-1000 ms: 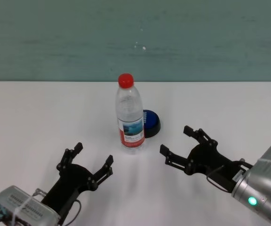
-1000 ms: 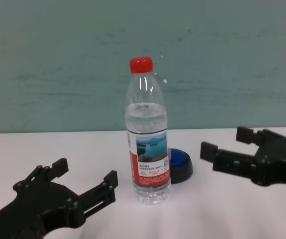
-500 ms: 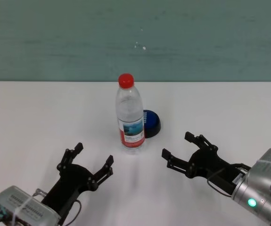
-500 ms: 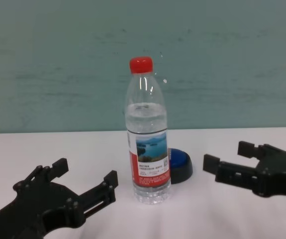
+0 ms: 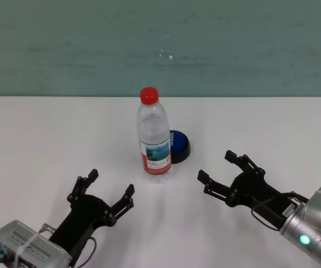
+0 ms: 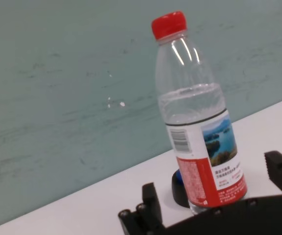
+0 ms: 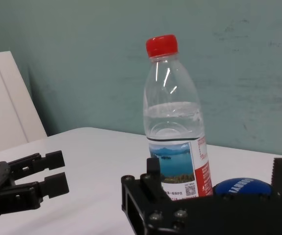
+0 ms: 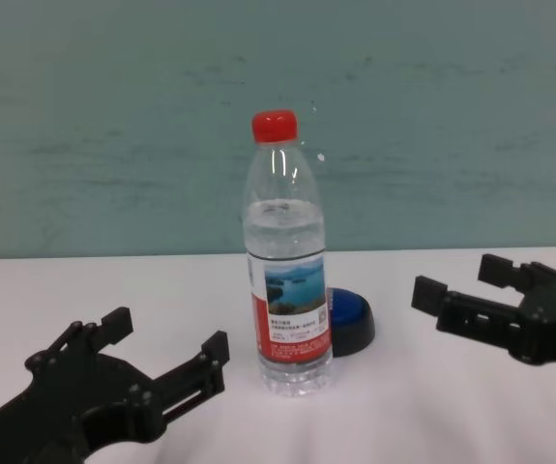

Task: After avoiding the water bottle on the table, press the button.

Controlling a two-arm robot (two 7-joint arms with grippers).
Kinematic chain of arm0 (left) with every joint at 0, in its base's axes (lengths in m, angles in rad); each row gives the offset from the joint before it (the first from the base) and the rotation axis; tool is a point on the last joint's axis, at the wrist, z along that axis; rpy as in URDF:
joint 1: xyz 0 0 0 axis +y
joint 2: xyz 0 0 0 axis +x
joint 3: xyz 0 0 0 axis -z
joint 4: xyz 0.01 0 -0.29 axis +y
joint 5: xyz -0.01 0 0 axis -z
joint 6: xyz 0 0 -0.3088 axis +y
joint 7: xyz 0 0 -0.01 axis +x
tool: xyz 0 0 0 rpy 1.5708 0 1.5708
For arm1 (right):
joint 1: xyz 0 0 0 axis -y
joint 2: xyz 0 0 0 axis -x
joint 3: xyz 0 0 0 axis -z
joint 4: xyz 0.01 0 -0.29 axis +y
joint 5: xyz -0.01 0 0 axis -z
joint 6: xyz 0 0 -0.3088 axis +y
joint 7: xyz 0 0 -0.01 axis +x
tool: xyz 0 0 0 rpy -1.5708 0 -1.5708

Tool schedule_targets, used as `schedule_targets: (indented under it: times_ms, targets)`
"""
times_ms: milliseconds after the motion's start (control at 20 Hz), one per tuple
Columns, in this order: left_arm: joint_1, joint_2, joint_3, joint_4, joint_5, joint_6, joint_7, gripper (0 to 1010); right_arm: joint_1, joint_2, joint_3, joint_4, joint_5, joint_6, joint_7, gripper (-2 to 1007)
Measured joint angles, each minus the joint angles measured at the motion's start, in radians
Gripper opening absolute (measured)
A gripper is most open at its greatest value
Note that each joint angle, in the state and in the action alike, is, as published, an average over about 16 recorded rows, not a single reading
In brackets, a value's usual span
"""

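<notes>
The water bottle [image 5: 153,137] stands upright mid-table, clear with a red cap and a red-and-white lake label. Behind it to the right, partly hidden by it, sits the blue-domed button [image 5: 178,146] on its black base. My right gripper [image 5: 215,166] hovers open to the right of the bottle and nearer to me than the button, touching neither. Nearer to me and left of the bottle, my left gripper [image 5: 111,182] rests open and holds nothing. The chest view shows the bottle [image 8: 287,280] in front of the button [image 8: 352,320], with the right gripper [image 8: 456,278] off to the side.
The white table [image 5: 48,134] spreads wide on both sides and ends at a teal wall [image 5: 65,44] behind. In the right wrist view the bottle [image 7: 175,127] stands left of the button [image 7: 241,188], and the left gripper [image 7: 52,171] shows farther off.
My right gripper has drifted to the right, away from the bottle. The left arm, bottle and button have stayed where they were.
</notes>
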Motion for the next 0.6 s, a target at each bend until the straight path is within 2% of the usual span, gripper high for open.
schedule_targets:
  times_ms: [250,600]
  targets:
    - [0.0,0.0,0.0,0.0,0.0,0.0,0.0,1000,-0.005,-0.01,0.002,0.001,-0.035,-0.009,-0.027,1003]
    - [0.0,0.0,0.0,0.0,0.0,0.0,0.0,1000,-0.013,-0.035,0.012,-0.001,-0.099,0.002,-0.076,1003]
